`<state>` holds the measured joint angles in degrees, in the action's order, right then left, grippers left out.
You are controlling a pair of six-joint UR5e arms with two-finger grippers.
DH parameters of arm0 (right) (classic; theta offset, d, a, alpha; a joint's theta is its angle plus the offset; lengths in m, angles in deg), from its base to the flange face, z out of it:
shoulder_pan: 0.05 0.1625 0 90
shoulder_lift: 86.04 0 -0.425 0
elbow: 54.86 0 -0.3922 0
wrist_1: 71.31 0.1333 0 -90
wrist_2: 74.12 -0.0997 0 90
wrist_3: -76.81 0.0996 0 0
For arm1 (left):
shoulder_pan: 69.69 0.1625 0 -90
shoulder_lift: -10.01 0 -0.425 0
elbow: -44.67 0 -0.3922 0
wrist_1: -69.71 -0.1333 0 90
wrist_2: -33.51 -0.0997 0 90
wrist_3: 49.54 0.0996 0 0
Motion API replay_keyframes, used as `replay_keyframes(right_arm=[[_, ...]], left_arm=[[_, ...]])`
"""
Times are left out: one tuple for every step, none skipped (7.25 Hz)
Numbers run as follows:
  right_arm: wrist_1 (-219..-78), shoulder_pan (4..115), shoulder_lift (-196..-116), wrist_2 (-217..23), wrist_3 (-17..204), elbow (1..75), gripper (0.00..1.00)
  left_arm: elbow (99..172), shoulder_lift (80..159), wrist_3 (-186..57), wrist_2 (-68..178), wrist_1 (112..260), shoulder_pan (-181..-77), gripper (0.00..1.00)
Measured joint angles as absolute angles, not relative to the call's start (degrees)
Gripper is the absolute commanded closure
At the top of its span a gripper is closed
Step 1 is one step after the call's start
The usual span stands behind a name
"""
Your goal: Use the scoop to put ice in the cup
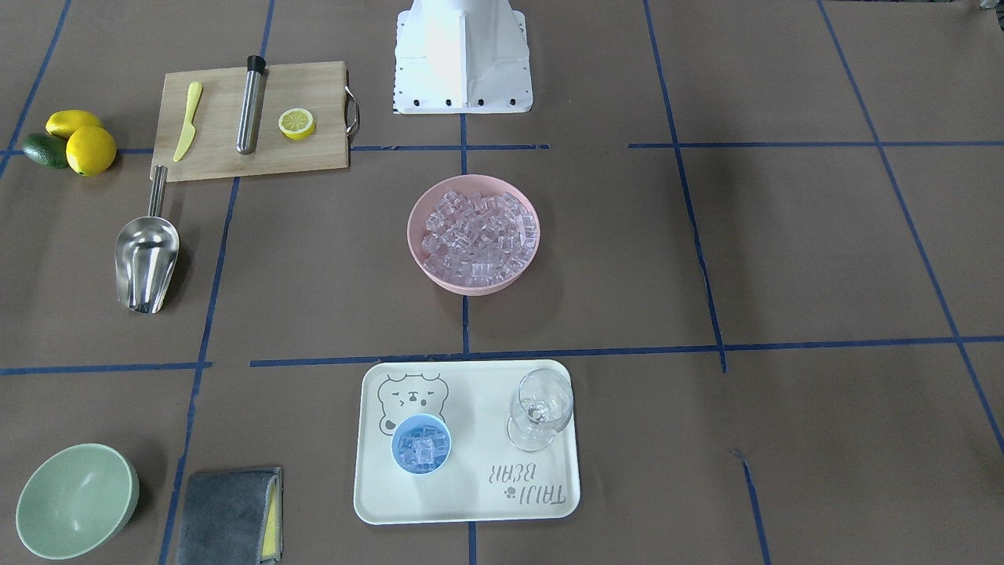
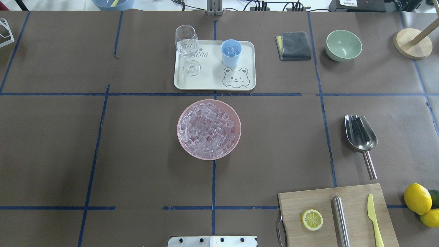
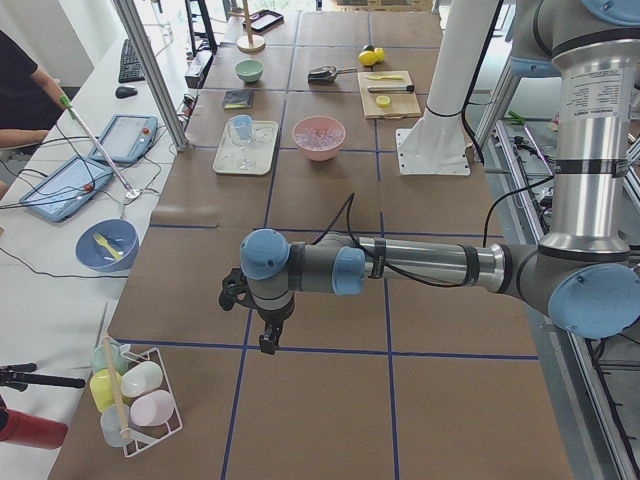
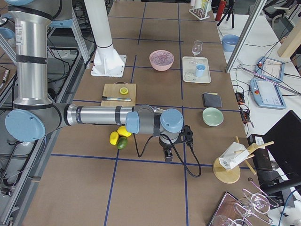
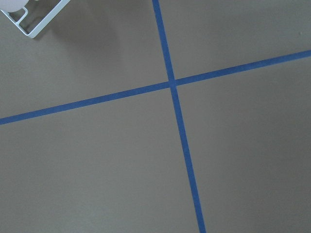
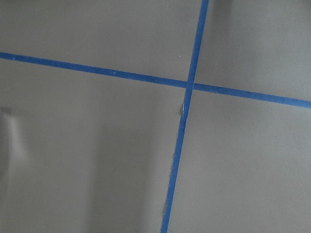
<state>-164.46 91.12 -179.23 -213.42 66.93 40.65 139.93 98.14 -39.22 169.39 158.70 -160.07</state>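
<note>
Ice cubes fill a pink bowl at the table's middle. The light-blue cup stands upright on a cream tray and holds a few ice cubes; it also shows in the overhead view. The steel scoop lies empty on the table by the cutting board, also in the overhead view. My left gripper hangs over bare table far from these things; I cannot tell if it is open. My right gripper is likewise far off; I cannot tell its state. Both wrist views show only brown paper and blue tape, save for a corner of the white cup rack in the left one.
A wine glass stands on the tray beside the cup. A cutting board carries a steel cylinder, a lemon half and a yellow knife. Lemons, a green bowl and a grey cloth lie nearby.
</note>
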Motion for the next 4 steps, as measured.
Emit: replay_keyframes(right_arm=[[-164.50,91.67,-179.28,-214.06,67.19,40.21,0.00],[-164.47,92.61,-179.33,-214.58,67.27,39.47,0.00],[-164.41,93.72,-179.42,-215.16,67.32,38.70,0.00],[-164.35,94.42,-179.52,-215.50,67.64,38.46,0.00]], left_arm=[[139.92,98.20,-39.24,169.52,158.72,-160.27,0.00],[139.86,98.18,-39.25,169.47,158.74,-160.34,0.00],[139.83,98.09,-39.26,169.42,158.74,-160.36,0.00],[139.84,97.97,-39.26,169.38,158.74,-160.39,0.00]])
